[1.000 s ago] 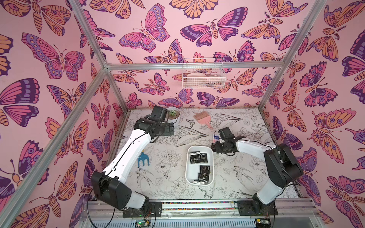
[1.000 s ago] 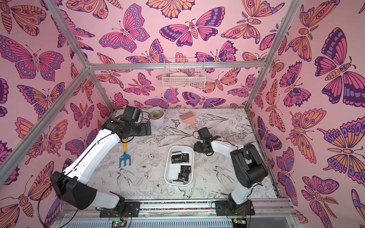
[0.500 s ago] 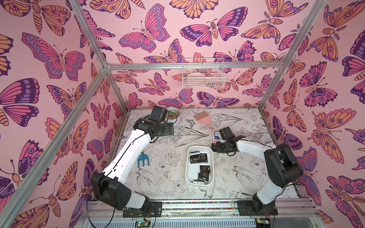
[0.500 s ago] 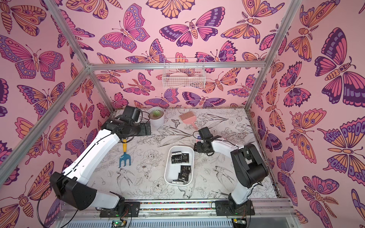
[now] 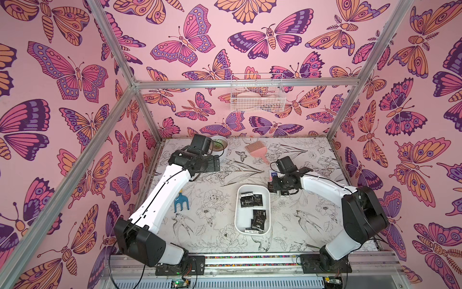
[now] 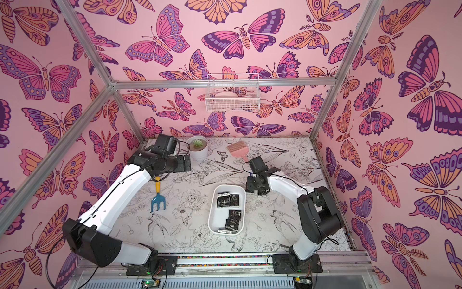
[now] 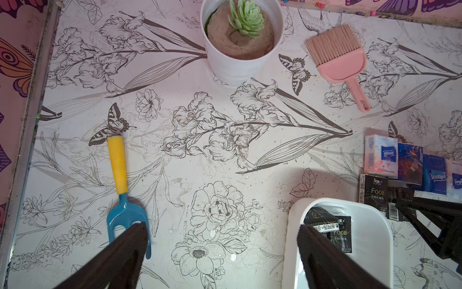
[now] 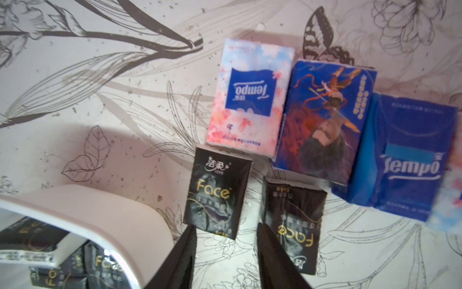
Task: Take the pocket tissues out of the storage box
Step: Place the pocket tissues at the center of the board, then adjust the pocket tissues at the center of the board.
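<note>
Slight right-arm movement this past second: right hand (image 8: 225,234) hangs spread and empty over tissue packets (image 8: 217,196) on the desk (image 5: 212,180) beside the box (image 5: 253,186). Several black packets (image 5: 251,200) are inside it, so the job looks unfinished.

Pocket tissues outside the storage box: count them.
6, beside the storage box: a row of pink-white, illustrated blue, plain blue and edge-cut pale; two black nearer it. Others may hide.

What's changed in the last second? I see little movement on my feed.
Little visibly changed. The right gripper has moved slightly up and back, jaws apart, over black pocket tissues already out beside the shallow white plastic storage box; the left gripper stays open at the back. The packets in the box have not shifted.
</note>
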